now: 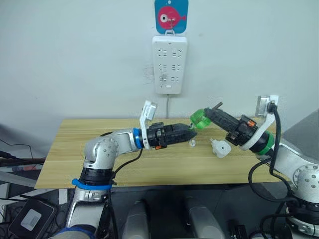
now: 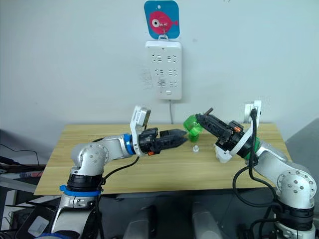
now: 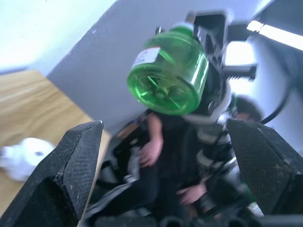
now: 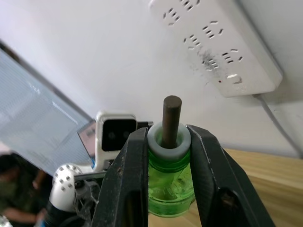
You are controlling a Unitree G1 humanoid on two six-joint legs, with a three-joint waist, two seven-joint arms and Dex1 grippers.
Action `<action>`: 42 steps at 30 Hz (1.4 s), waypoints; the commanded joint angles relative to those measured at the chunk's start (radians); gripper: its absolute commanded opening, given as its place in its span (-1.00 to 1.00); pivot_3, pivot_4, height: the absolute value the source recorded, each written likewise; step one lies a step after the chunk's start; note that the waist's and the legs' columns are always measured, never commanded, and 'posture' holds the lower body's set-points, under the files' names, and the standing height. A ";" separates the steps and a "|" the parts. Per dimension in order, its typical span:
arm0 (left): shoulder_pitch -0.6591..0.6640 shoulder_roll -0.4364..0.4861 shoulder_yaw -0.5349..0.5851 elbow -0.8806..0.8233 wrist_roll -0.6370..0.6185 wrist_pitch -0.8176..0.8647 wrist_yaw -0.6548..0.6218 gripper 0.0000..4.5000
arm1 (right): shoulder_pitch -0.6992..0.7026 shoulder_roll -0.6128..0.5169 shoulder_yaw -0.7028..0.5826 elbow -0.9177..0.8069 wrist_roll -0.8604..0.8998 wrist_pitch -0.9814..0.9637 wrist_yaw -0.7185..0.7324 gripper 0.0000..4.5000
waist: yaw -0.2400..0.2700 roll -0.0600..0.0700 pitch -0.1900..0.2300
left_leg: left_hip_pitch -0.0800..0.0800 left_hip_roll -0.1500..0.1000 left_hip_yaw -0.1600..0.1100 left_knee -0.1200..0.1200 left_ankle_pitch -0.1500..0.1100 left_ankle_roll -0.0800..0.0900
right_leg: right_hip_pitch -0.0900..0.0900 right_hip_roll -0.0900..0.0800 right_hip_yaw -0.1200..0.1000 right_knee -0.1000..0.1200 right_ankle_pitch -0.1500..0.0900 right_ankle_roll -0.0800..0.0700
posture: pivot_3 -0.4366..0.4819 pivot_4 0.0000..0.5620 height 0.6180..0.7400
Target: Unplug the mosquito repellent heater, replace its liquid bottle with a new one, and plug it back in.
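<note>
Two fingers (image 4: 163,189) clamp bottle (image 4: 169,187) neck | left fingers (image 3: 75,165) spread, empty | wick (image 4: 171,120) in right wrist view

Robot test lab, bare white wall (image 1: 75,59), wall-hung power strip (image 1: 170,64), wooden counter (image 1: 65,164), loose cables (image 1: 15,159), seated person (image 3: 156,156) nearby

Count: two green liquid bottles, one with bare dark wick; one white heater (image 1: 220,148) lying on one wooden desk (image 1: 75,159); one small clear cap-like piece (image 1: 192,143); one wall power strip (image 1: 170,63); two tools, left tool (image 1: 192,132) and right tool (image 1: 207,115).
</note>
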 commanded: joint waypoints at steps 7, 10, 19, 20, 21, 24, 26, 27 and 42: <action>-0.026 -0.169 0.131 0.019 -0.206 0.065 0.315 1.00 | 0.013 -0.029 -0.008 0.021 0.303 -0.122 -0.213 -0.63 | 0.001 0.000 0.000 | 0.000 -0.001 0.000 0.000 0.000 0.000 | 0.000 0.000 0.000 0.000 0.000 0.000 | -0.37 -0.28 1.00; -0.032 -0.219 0.143 0.017 -0.241 0.050 0.379 1.00 | 0.008 -0.031 -0.002 0.033 0.328 -0.150 -0.246 -0.63 | 0.001 0.000 0.000 | 0.000 -0.001 0.000 0.000 0.000 0.000 | 0.000 0.000 0.000 0.000 0.000 0.000 | -0.37 -0.29 1.00; -0.021 -0.303 0.132 0.016 -0.348 0.022 0.491 1.00 | 0.005 -0.021 0.011 0.040 0.416 -0.222 -0.326 -0.63 | 0.008 0.000 -0.001 | 0.000 -0.001 0.001 0.000 0.000 0.000 | 0.000 0.000 0.001 0.000 0.000 0.000 | -0.37 -0.31 1.00; -0.020 -0.311 0.127 0.019 -0.344 0.011 0.499 1.00 | 0.008 -0.025 0.007 0.048 0.417 -0.224 -0.323 -0.63 | 0.008 0.000 -0.001 | 0.000 -0.001 0.001 0.000 0.000 0.000 | 0.000 0.000 0.001 0.000 0.000 0.000 | -0.37 -0.31 1.00; -0.021 -0.321 0.120 0.023 -0.338 -0.002 0.508 1.00 | 0.012 -0.030 0.004 0.056 0.416 -0.224 -0.320 -0.63 | 0.008 0.000 -0.001 | 0.000 -0.001 0.001 0.000 0.000 0.000 | 0.000 0.000 0.001 0.000 0.000 0.000 | -0.37 -0.31 1.00; -0.027 -0.341 0.106 0.033 -0.339 -0.026 0.521 1.00 | 0.017 -0.041 -0.002 0.066 0.420 -0.228 -0.315 -0.63 | 0.008 0.000 -0.001 | 0.000 -0.001 0.001 0.000 0.000 0.000 | 0.000 0.000 0.001 0.000 0.000 0.000 | -0.37 -0.31 1.00; -0.033 -0.350 0.101 0.043 -0.334 -0.040 0.528 1.00 | 0.016 -0.045 -0.003 0.067 0.424 -0.229 -0.314 -0.63 | 0.008 0.000 -0.001 | 0.000 -0.001 0.001 0.000 0.000 0.000 | 0.000 0.000 0.001 0.000 0.000 0.000 | -0.37 -0.31 1.00; -0.038 -0.352 0.098 0.052 -0.327 -0.049 0.529 1.00 | 0.016 -0.047 -0.003 0.067 0.424 -0.229 -0.314 -0.63 | 0.008 0.000 -0.001 | 0.000 -0.001 0.001 0.000 0.000 0.000 | 0.000 0.000 0.001 0.000 0.000 0.000 | -0.37 -0.31 1.00; -0.087 -0.360 0.068 0.137 -0.327 -0.081 0.487 1.00 | 0.029 -0.029 0.000 0.037 0.425 -0.232 -0.315 -0.63 | 0.007 0.001 -0.002 | 0.000 -0.002 0.001 0.000 0.000 0.000 | 0.000 0.000 0.002 -0.001 0.000 0.000 | -0.42 -0.32 1.00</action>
